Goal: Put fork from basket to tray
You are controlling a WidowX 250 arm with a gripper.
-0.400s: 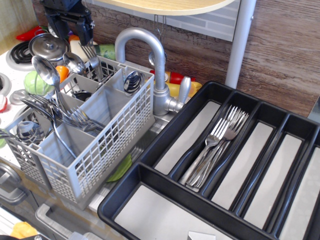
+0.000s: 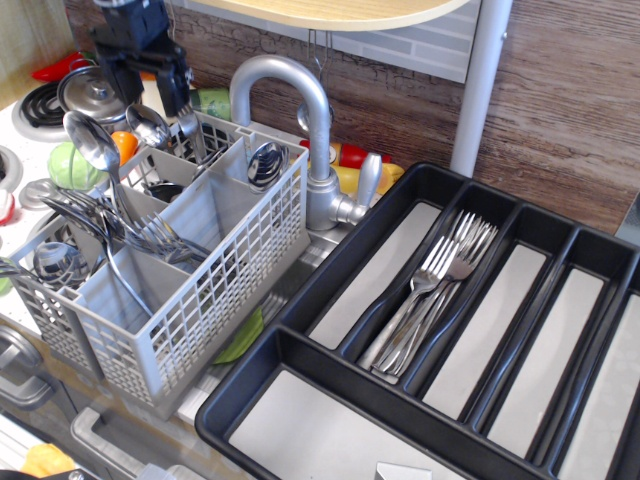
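Observation:
The grey basket (image 2: 215, 290) stands at the left and holds spoons (image 2: 92, 142) and several forks (image 2: 160, 238). One fork (image 2: 190, 122) stands upright in its back compartment, its head partly hidden. My black gripper (image 2: 143, 85) hangs over the basket's back left corner with its jaws apart, the right finger (image 2: 180, 88) just above that fork and nothing held between them. The black tray (image 2: 330, 290) lies at the right, with several forks (image 2: 432, 290) in its second long compartment.
A silver faucet (image 2: 292, 95) arches between basket and tray. A grey post (image 2: 482, 85) rises behind the tray. A stove with a pot lid (image 2: 92, 92) and toy vegetables (image 2: 70, 165) lie behind and left of the basket. A wooden shelf (image 2: 330, 12) hangs overhead.
My gripper has dropped a little, so its right finger now covers the tines of the back fork. Nothing else has moved.

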